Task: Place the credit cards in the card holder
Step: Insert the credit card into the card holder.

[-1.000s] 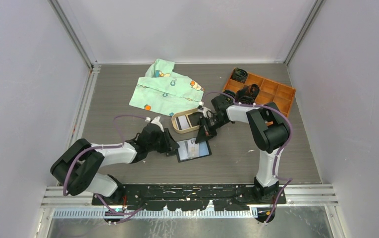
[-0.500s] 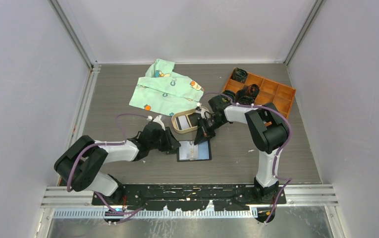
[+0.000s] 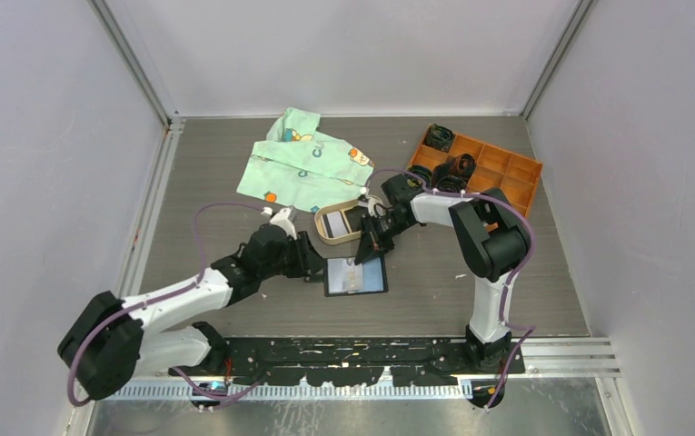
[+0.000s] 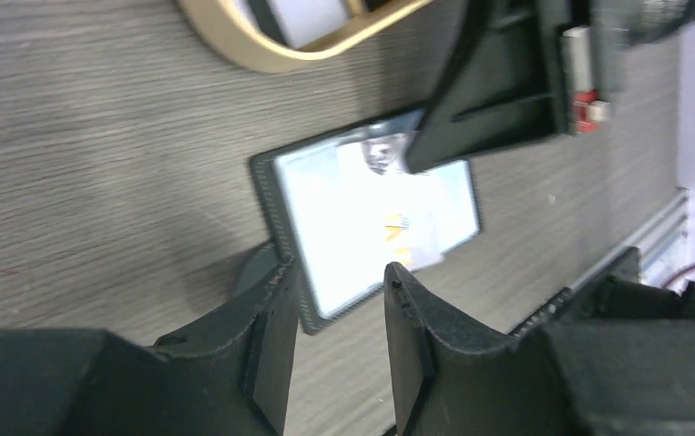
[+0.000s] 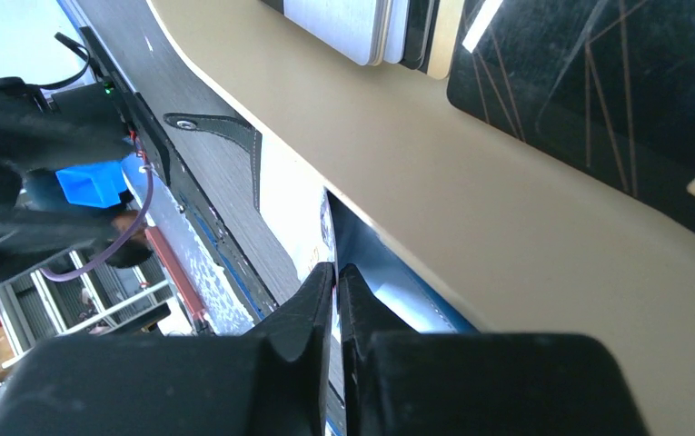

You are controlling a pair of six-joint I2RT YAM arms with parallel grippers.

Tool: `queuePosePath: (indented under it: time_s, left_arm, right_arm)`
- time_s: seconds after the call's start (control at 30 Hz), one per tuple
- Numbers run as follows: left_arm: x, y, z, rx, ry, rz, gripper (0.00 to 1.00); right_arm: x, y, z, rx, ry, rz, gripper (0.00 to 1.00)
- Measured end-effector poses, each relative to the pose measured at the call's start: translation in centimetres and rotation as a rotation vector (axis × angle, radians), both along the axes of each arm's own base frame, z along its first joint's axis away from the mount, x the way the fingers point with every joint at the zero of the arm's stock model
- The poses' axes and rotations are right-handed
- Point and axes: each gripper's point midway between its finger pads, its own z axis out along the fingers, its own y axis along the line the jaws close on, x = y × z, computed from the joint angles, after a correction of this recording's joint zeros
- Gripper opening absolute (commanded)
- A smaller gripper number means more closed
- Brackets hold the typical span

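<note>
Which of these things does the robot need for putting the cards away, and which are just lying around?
For the job:
- credit cards, waiting in the tan tray
- card holder, lying open on the table

Just lying about:
- green cloth
- orange box with black bits in it
</note>
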Motion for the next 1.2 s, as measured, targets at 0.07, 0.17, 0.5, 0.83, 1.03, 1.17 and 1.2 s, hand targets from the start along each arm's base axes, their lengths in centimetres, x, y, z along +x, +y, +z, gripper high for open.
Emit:
queuePosePath:
  time_s: [0.07, 0.17, 0.5, 0.83, 1.03, 1.17, 1.2]
  left_arm:
    - [-0.3, -0.5, 1.8, -0.025, -0.05, -0.018, 0.38]
    - [-1.5, -1.9, 3.0, -0.042, -0.089, -0.062, 0.38]
    - [-4.6, -8.6, 3.4, 0.009, -0.15, -0.218, 0.33]
    - [-3.8, -13.2, 1.5, 0.118, -0.142, -0.224, 0.31]
    - [-3.3, -14.4, 1.2, 0.177, -0.139, -0.189, 0.31]
    - [-3.1, -14.5, 0.5, 0.25, -0.142, -0.165, 0.31]
    - [-3.1, -14.5, 0.3, 0.265, -0.142, -0.161, 0.31]
  right_arm:
    - [0.0, 0.0, 0.0, 0.0, 0.0, 0.0, 0.11]
    - [0.0, 0.0, 0.0, 0.0, 0.0, 0.001, 0.12]
    - [0.0, 0.0, 0.0, -0.001, 0.001, 0.001, 0.12]
    - [0.1, 0.1, 0.0, 0.002, 0.0, 0.003, 0.11]
    - [0.1, 0.1, 0.0, 0.002, 0.001, 0.004, 0.12]
    - [0.1, 0.1, 0.0, 0.002, 0.001, 0.004, 0.11]
    - [0.1, 0.1, 0.0, 0.002, 0.001, 0.004, 0.11]
